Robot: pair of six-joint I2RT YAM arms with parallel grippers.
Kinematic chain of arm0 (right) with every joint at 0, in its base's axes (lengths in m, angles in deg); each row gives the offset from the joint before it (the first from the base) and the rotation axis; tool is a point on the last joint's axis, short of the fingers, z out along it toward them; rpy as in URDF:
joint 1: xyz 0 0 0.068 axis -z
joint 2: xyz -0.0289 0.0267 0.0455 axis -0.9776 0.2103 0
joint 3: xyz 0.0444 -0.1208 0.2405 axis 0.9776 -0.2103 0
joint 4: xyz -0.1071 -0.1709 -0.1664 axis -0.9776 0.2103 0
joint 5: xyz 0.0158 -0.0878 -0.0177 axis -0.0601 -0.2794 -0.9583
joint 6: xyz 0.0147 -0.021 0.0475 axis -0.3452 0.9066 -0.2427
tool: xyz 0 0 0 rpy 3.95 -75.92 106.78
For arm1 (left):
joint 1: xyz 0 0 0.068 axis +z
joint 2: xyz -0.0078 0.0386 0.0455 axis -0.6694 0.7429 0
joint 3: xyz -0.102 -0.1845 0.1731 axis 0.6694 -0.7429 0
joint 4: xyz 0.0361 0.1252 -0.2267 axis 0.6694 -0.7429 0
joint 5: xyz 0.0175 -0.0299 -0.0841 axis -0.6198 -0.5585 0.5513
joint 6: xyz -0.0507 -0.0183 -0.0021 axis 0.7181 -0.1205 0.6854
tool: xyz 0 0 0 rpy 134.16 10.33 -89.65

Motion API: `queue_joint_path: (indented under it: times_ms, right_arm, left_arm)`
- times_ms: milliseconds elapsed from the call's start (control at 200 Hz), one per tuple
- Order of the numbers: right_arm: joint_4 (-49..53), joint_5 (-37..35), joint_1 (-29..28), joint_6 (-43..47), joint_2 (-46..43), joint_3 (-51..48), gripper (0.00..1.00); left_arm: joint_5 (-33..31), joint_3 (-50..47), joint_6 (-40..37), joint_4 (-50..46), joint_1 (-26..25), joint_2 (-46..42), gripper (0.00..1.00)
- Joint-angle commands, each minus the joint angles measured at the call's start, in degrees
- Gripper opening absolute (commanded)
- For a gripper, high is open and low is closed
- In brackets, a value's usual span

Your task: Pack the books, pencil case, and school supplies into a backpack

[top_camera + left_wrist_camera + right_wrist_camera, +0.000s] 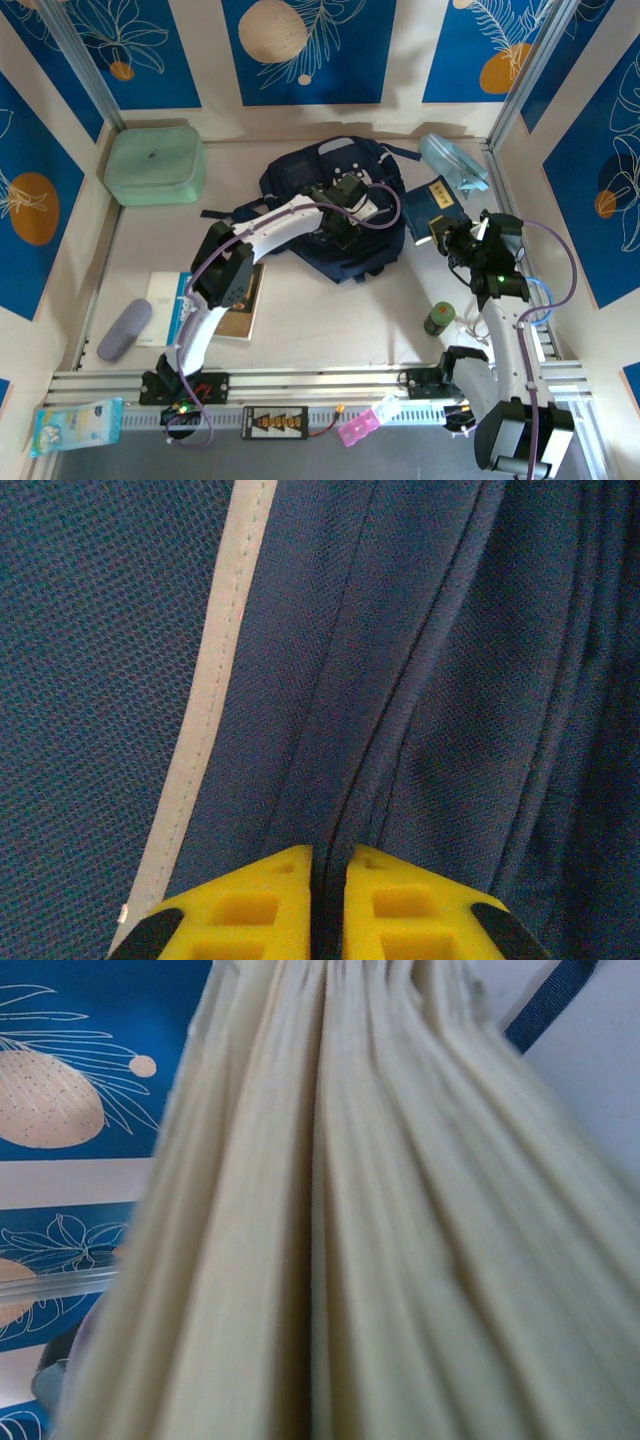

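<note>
Firstly, in the top view the tan-brown book point(245, 310) lies flat on the pale table point(330, 320) close to the arm bases, partly under the left arm.

Further out, the left claw point(345, 222) is pressed down on the middle of the backpack point(290, 175), which lies slumped at mid-table. The left wrist view adds the detail: the yellow moulded fingers point(250, 910) are drawn together with a thin dark slit between them, pinching a raised seam of the backpack point(450, 680). The fabric is a fine navy weave in lengthwise folds, and a pale stitched stripe point(215, 680) runs beside it.

To the right, the right claw point(447, 232) is clamped on the navy book point(430, 205), held tilted just beside the backpack's right edge. The right wrist view shows the book's point(350, 1210) cream page edges, fanned and blurred.

Beyond them, the pale-blue translucent pencil case point(452, 160) lies crumpled in the far right corner. A rounded, mint-green boxy case point(155, 165) sits in the far left corner.
</note>
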Motion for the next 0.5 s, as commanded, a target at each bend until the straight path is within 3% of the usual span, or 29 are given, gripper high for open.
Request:
queue_joint_path:
  times_ms: [0,85,330,495]
  right_arm:
    - [1.05,1.17,0.88,2.61,-1.39,1.53,0.12]
    - [2.58,1.06,1.57,3.94,-1.62,2.17,0.11]
    - [6.39,-3.43,2.49,5.40,-8.33,2.74,0.11]
    - [8.27,-0.36,2.13,6.20,-7.48,3.11,0.11]
  left_arm:
    - [-1.29,0.19,1.39,1.45,0.28,-6.81,0.08]
    - [-2.10,-0.22,2.51,2.91,0.35,-10.14,0.00]
    - [-13.13,-5.61,8.13,9.98,1.62,-18.58,0.00]
    - [-12.34,-5.54,10.96,12.60,2.68,-21.06,0.00]
